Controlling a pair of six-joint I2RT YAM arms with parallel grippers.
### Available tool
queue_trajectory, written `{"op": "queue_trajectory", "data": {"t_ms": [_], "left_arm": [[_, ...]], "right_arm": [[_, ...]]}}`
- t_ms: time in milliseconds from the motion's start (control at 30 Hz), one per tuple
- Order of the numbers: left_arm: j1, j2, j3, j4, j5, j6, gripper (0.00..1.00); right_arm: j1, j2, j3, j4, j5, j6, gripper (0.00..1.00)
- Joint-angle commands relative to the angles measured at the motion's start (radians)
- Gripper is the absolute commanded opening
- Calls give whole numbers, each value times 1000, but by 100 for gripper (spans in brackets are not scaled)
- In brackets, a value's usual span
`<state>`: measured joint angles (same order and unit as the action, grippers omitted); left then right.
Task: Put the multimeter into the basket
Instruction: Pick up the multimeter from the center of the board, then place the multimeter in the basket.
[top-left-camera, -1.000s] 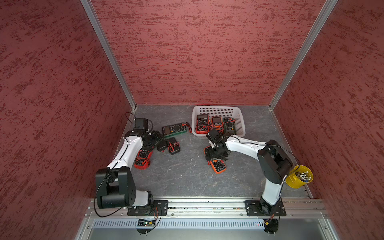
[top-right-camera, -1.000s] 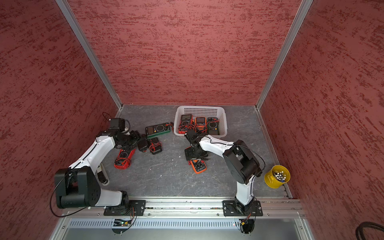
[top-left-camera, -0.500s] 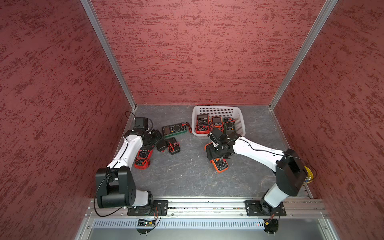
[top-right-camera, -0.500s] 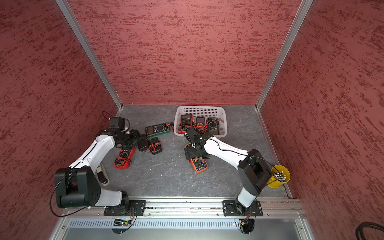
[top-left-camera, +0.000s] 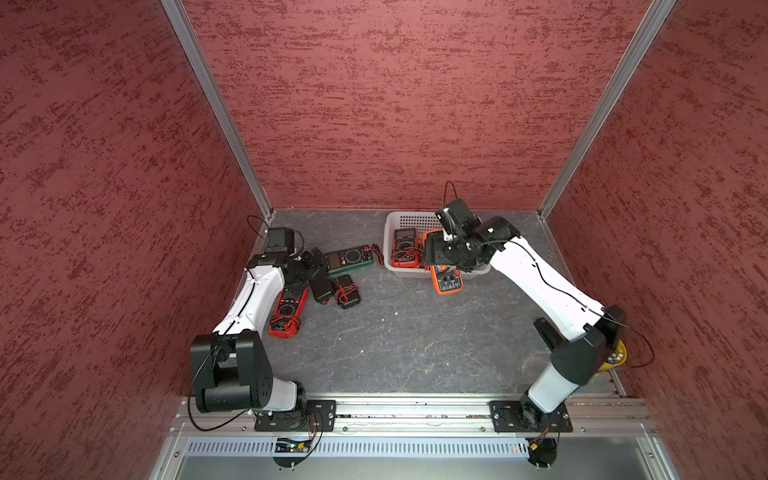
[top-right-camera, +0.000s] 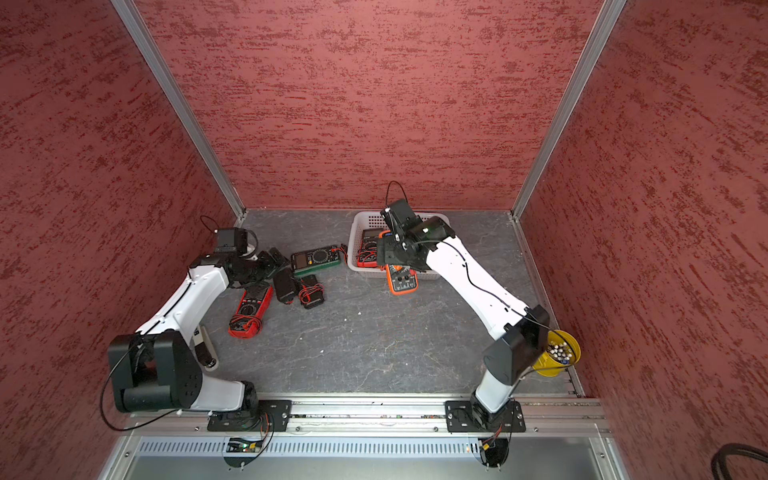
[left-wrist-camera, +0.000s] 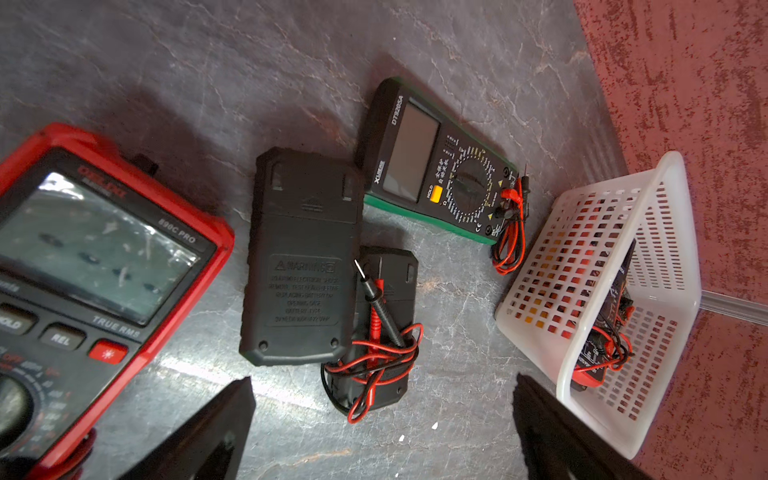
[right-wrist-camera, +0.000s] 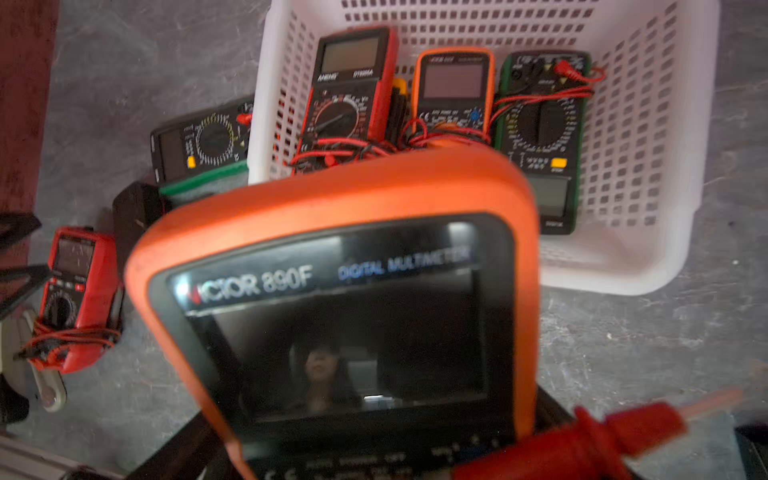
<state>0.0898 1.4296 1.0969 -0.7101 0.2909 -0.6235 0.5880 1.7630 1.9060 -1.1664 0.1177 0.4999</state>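
- Left claw: spread wide, empty, low over table at 10 o'clock; two black multimeters, face down, just ahead.
- Right claw: clamped on orange multimeter, 1 o'clock, raised at near rim of basket.
- Farther, 1 o'clock: three multimeters lying inside basket.

A red meter, a small orange meter and a green meter are filling the basket side by side. A large orange meter is hanging over its near wall. A pile of meters is crowding the table's left, its middle lying open.
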Motion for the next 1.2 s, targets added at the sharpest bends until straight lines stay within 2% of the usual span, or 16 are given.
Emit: {"op": "queue_trajectory", "data": {"t_ms": [0,167,300,533,767,933,1100,1167], "left_arm": [[5,12,20,35,-1,6,100],[4,18,16,61,-8,3,100],[1,28,17,75,-3,0,100],[-7,35,13,77,-6,2,100],[-9,50,18,77,-8,13,100],[-15,63,18,84,-9,11,100],[-22,78,30,88,-10,13,100],[-23,81,36,89,-11,12,100]], "right_arm": [[-47,132,181,-114,75,8,28],[-108,377,499,-196,104,64,27],[-139,520,656,-187,89,78,26],[-165,627,689,-105,103,73,26],[-165,681,690,-90,121,98,31],[-159,707,688,-105,99,121,39],[-144,721,688,-96,64,135,59],[-140,728,686,-96,48,141,70]]}}
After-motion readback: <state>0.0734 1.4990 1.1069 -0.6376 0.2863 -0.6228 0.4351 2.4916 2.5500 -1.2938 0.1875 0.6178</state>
